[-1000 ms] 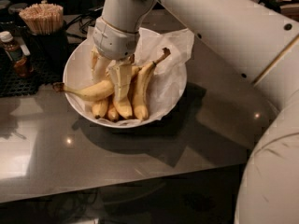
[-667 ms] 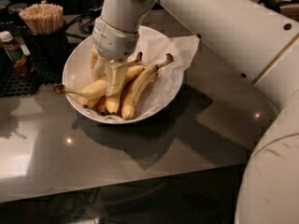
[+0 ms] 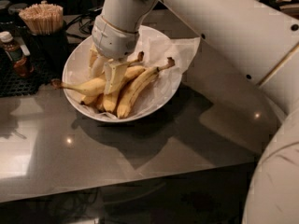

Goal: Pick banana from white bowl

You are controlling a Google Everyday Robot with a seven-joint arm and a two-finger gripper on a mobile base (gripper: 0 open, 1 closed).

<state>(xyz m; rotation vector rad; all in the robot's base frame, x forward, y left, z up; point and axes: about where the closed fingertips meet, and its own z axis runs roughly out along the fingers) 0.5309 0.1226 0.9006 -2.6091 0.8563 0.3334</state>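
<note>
The white bowl (image 3: 163,85), lined with crinkled white paper, stands on the dark counter and holds several yellow bananas. The banana (image 3: 86,86) lies at the left of the pile. Its long thin stem with a dark tip reaches out over the bowl's left rim. My gripper (image 3: 106,74) points down into the bowl from above, and its pale fingers (image 3: 114,78) are closed on the banana's thick end. Another banana (image 3: 140,85) with a dark stem tip lies to the right of the fingers. The wrist hides the back of the pile.
A dark cup of wooden sticks (image 3: 43,20) and a small brown bottle (image 3: 15,55) on a black mat stand left of the bowl. My white arm (image 3: 224,27) spans the upper right. The counter's front edge runs along the bottom.
The right-hand bananas have shifted slightly in the bowl, their stems still pointing up and right. The long-stemmed banana has shifted left and slightly up, its stem now past the rim. The gripper stays over the pile.
</note>
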